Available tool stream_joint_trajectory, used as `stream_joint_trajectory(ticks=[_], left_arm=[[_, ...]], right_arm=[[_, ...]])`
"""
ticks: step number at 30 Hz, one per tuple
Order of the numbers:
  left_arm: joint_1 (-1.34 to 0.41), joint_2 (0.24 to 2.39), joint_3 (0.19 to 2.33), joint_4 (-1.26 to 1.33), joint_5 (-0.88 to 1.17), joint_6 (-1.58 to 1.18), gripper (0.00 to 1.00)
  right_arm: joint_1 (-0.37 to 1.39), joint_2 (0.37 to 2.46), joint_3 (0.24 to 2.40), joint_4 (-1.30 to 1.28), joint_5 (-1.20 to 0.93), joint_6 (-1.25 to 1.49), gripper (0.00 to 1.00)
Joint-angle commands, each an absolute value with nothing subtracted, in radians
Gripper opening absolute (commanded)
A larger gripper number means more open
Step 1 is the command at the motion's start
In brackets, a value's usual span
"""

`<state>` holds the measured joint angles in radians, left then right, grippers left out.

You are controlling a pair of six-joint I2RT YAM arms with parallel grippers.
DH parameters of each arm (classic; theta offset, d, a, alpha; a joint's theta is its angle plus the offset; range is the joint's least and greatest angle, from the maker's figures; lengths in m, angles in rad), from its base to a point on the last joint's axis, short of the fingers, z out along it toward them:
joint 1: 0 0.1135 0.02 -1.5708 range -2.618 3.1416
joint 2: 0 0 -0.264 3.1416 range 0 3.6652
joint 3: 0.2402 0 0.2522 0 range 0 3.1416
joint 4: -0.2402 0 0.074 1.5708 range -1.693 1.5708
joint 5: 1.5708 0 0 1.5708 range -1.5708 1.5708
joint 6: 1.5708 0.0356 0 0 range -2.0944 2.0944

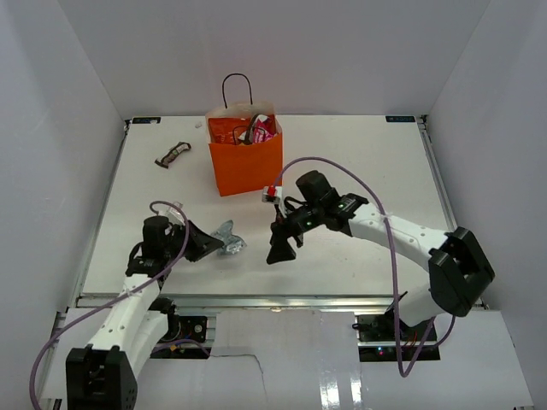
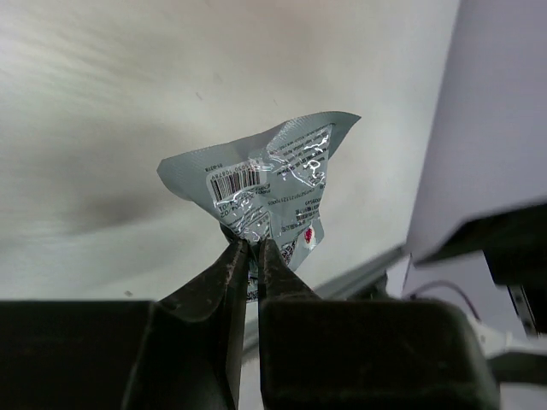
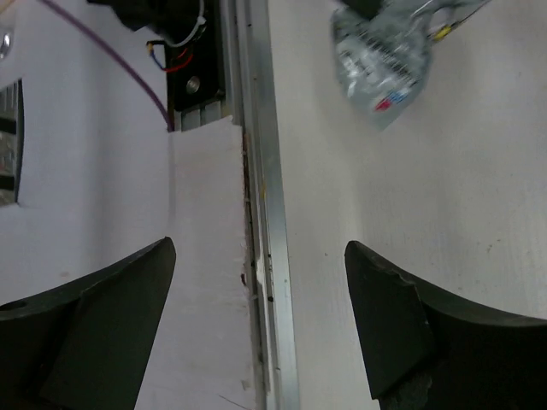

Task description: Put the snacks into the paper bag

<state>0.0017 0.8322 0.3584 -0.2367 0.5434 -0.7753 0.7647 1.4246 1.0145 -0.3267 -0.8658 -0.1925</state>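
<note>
The silver-grey packet (image 2: pixel 265 184) sits pinched by one crumpled lower corner between the closed fingers of the left gripper (image 2: pixel 252 248). It fans out away from the fingertips. Its long axis runs in the left wrist view from a blunt corner at the left up to a pointed corner at the upper right. The face toward the camera bears a black barcode (image 2: pixel 238 179) on a white patch, blocks of small print too fine to read, and a small red mark near the lower edge. No brand name is legible.

From above, the packet (image 1: pixel 229 237) is near the front of the table (image 1: pixel 359 154), just right of the left gripper (image 1: pixel 218 245) and left of the right gripper (image 1: pixel 280 248). Whether it touches the tabletop cannot be told. The right gripper (image 3: pixel 260 246) points down and toward the near edge with its fingers spread wide and nothing between them. Its camera shows the packet (image 3: pixel 380 64) at the top of the view and the aluminium edge rail (image 3: pixel 273 213) to the left of it.

Farther back stands the orange paper bag (image 1: pixel 246 162), upright with its mouth open. A red chip bag (image 1: pixel 229 130) and a magenta packet (image 1: pixel 263 130) show inside it, and a black loop handle (image 1: pixel 237 85) rises behind. A dark brown packet (image 1: pixel 173 154) lies on the table well left of the bag.
</note>
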Motion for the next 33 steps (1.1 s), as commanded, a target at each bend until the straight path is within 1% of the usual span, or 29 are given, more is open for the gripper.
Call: stream_joint_trajectory(ticks=[1, 2, 4, 7, 11, 16, 17, 19, 20, 23, 25, 28, 31, 33], left_arm=[[-0.127, 0.715, 0.299, -0.215, 0.657, -0.897, 0.03], [-0.155, 0.698, 0.288, -0.213, 0.657, -0.917, 0.03], [-0.224, 0.654, 0.27, -0.212, 0.653, -0.962, 0.03], [-0.271, 0.606, 0.247, -0.212, 0.64, -1.003, 0.03], [-0.293, 0.595, 0.242, -0.209, 0.638, -1.017, 0.03], [-0.301, 0.633, 0.238, -0.186, 0.656, -1.008, 0.04], [-0.301, 0.643, 0.241, -0.183, 0.66, -1.006, 0.04], [-0.302, 0.647, 0.247, -0.176, 0.661, -1.003, 0.04], [-0.302, 0.647, 0.248, -0.175, 0.66, -1.005, 0.04], [-0.304, 0.646, 0.244, -0.163, 0.657, -1.008, 0.04], [-0.302, 0.638, 0.233, -0.144, 0.657, -1.015, 0.04], [-0.302, 0.621, 0.216, -0.117, 0.66, -1.034, 0.04], [-0.304, 0.601, 0.209, -0.101, 0.663, -1.045, 0.04], [-0.304, 0.594, 0.207, -0.097, 0.661, -1.051, 0.04]], right_arm=[[0.825, 1.502, 1.084, -0.075, -0.634, 0.325, 0.86], [0.834, 1.555, 1.13, -0.087, -0.58, 0.365, 0.87], [0.863, 1.598, 1.173, -0.113, -0.519, 0.417, 0.89], [0.88, 1.652, 1.198, -0.104, -0.482, 0.46, 0.89], [0.879, 1.692, 1.183, -0.055, -0.541, 0.541, 0.87], [0.903, 1.707, 1.167, 0.015, -0.591, 0.575, 0.74], [0.907, 1.71, 1.164, 0.017, -0.591, 0.574, 0.68], [0.911, 1.715, 1.155, 0.031, -0.604, 0.578, 0.62], [0.911, 1.717, 1.152, 0.034, -0.607, 0.58, 0.57], [0.913, 1.712, 1.138, 0.046, -0.621, 0.586, 0.48], [0.916, 1.707, 1.131, 0.044, -0.617, 0.577, 0.47], [0.919, 1.71, 1.118, 0.041, -0.604, 0.563, 0.39], [0.922, 1.72, 1.118, 0.034, -0.601, 0.545, 0.36], [0.925, 1.726, 1.12, 0.035, -0.607, 0.537, 0.28]])
